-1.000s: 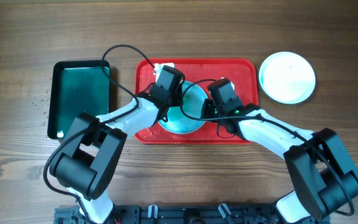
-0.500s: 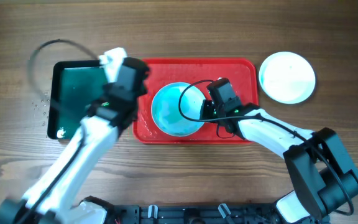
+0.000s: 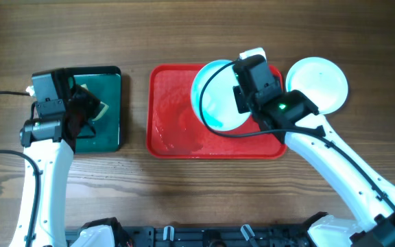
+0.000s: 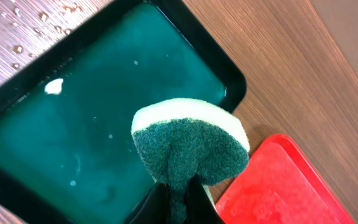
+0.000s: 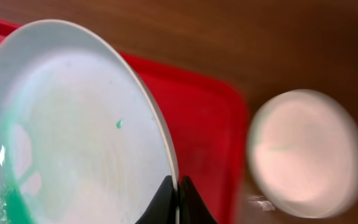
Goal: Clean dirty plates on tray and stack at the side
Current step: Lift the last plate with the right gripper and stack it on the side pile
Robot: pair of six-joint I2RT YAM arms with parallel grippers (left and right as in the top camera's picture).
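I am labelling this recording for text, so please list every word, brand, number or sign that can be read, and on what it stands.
None: no text can be read. The red tray, the green tray, the turquoise plate, the white plate and the sponge are plain. The right arm shows only a small green light.

No writing, label, brand or number can be read anywhere.

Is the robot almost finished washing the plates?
Nearly. A white plate already sits beside the red tray. The right hand holds a turquoise plate tilted above the tray; the left hand holds the sponge over the green tray. Left: stacking that plate.
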